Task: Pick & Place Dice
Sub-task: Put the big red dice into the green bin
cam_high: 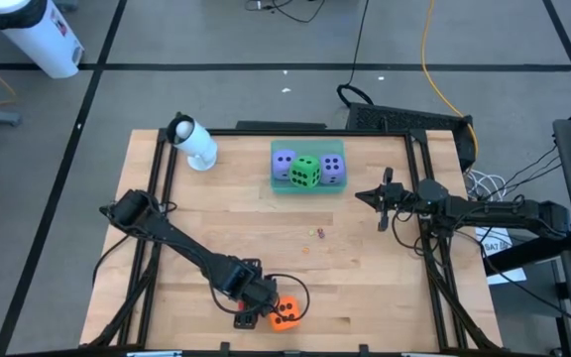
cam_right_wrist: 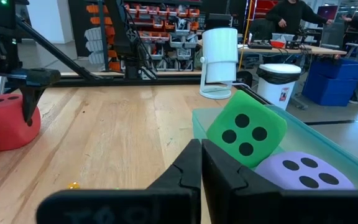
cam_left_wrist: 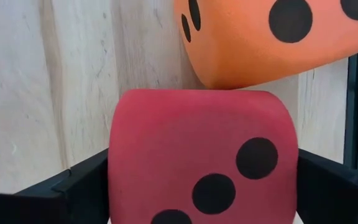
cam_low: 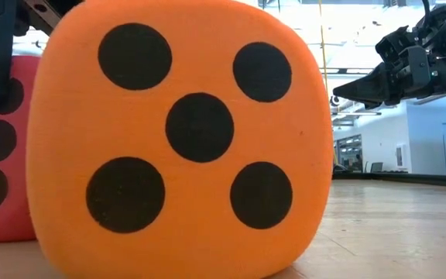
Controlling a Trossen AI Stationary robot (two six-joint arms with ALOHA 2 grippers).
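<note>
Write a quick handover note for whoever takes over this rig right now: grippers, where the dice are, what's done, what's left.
Left gripper: open, fingers either side of the red die at the table's near edge, not lifted.
Right gripper: shut, empty, hovering right of the tray.
Done: green die and two purple dice sit in the tray.
Left: red die, then the orange die touching it.

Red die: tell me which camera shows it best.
The left wrist view: the red die fills the picture between the left claw's open fingers, pips plain. The low view shows only a sliver beside the orange die. The right wrist view shows it far off; overhead it is hidden.
</note>
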